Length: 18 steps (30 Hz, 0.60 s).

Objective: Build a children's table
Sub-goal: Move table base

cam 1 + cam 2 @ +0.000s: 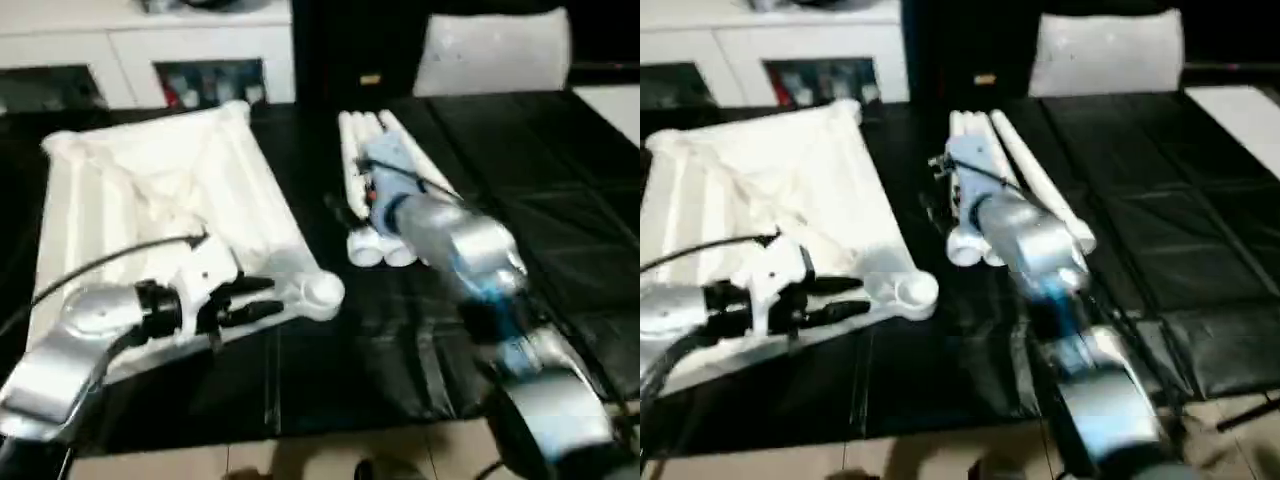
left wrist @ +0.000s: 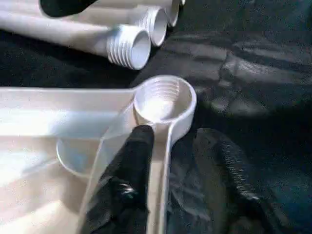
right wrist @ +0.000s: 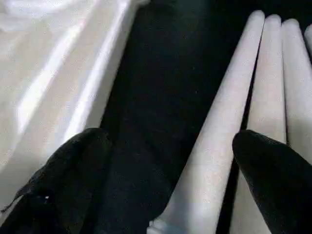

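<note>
The children's table top (image 1: 150, 200) lies upside down at the left on the black cloth, ribbed side up. One round threaded corner socket (image 2: 163, 100) points toward the legs. The white legs (image 1: 385, 215) lie bundled side by side in the middle, threaded ends (image 2: 129, 46) toward me. My left gripper (image 1: 275, 298) is open and straddles the top's rim just behind that socket. One of its fingers (image 2: 134, 161) is inside the rim, the other on the cloth outside. My right gripper (image 3: 170, 141) hangs open over the legs and the gap beside them, holding nothing.
A white cabinet (image 1: 210, 80) with dark glass-fronted compartments stands along the back. A white chair back (image 1: 490, 50) is at the rear right. Wrinkled black cloth (image 1: 540, 180) covers the work surface to the right. Its front edge meets light floor (image 1: 300, 455).
</note>
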Motion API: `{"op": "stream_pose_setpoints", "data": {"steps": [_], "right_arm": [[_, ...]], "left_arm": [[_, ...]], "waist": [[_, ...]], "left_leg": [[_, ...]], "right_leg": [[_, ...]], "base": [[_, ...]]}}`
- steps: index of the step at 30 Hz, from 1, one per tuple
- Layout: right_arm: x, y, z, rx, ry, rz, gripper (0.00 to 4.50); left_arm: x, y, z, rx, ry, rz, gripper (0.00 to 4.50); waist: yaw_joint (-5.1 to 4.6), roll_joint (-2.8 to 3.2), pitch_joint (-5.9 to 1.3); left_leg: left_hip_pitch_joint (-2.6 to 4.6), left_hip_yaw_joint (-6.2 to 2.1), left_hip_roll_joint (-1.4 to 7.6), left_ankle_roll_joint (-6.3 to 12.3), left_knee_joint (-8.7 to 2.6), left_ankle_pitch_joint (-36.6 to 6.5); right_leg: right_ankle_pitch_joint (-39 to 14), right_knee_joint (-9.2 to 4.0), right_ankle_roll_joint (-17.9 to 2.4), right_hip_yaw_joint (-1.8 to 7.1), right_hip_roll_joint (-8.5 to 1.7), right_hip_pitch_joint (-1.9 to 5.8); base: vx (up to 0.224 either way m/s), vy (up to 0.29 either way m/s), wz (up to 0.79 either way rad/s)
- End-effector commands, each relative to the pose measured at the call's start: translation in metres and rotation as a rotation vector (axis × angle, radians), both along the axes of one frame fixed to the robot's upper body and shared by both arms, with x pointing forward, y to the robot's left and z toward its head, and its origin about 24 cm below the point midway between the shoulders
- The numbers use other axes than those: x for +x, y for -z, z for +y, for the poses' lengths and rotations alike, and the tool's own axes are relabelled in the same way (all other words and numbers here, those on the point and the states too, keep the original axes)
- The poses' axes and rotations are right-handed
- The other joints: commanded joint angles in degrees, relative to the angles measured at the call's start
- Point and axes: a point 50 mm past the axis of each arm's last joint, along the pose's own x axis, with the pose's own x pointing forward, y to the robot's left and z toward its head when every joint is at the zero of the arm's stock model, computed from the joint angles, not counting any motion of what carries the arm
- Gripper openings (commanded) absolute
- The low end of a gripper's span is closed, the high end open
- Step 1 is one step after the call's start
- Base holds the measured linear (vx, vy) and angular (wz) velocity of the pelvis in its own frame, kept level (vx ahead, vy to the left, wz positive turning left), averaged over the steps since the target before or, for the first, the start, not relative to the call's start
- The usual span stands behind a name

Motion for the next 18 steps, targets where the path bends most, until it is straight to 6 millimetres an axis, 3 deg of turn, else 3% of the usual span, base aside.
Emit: {"op": "stream_pose_setpoints", "data": {"steps": [1, 6, 10, 12, 18], "right_arm": [[0.009, 0.0, 0.0, 0.029, 0.049, 0.004, 4.5], [0.019, 0.005, 0.005, 0.023, 0.101, 0.046, 4.5], [0.023, 0.014, 0.006, -0.005, 0.151, 0.077, 4.5], [0.023, 0.018, 0.006, -0.015, 0.172, 0.087, 4.5], [0.019, 0.033, 0.006, -0.008, 0.199, 0.158, 4.5]], "left_arm": [[-0.003, -0.006, 0.0, 0.001, -0.008, -0.01, 2.09], [-0.008, -0.01, -0.003, -0.001, -0.003, 0.0, 2.27], [-0.011, -0.01, -0.003, 0.0, -0.012, 0.008, 2.27], [-0.012, -0.01, -0.003, 0.0, -0.013, 0.016, 2.27], [-0.013, -0.01, -0.003, 0.007, -0.019, 0.027, 2.27]], "waist": [[0.19, 1.07, -3.91], [0.34, 0.8, -3.56], [0.48, 0.92, -3.23], [0.47, 0.93, -3.24], [0.42, 0.8, -3.32]], "left_leg": [[-0.12, -0.29, 3.76, 0.13, -4.08, 3.6], [-0.23, -0.14, 4.05, 0.3, -4.37, 1.2], [-0.08, 0.56, 4.4, -0.32, -4.34, -1.8], [-0.13, 0.92, 4.53, -0.57, -4.38, -2.1], [-0.32, 0.96, 4.49, -0.6, -4.34, -2.1]], "right_leg": [[7.2, -1.93, -18.2, 2.97, -5.08, 3.88], [4.0, -2.01, -18.4, 2.61, -5.25, 3.8], [0.1, -2.47, -18.0, 2.6, -5.42, 3.41], [-0.5, -2.42, -17.4, 2.45, -5.28, 3.4], [-0.9, -2.27, -16.8, 2.35, -5.28, 3.44]], "base": [[0.0, 0.0, 0.0], [0.0, 0.0, 0.0], [0.0, 0.0, 0.0], [0.0, 0.0, 0.0], [0.0, 0.0, 0.0]]}}
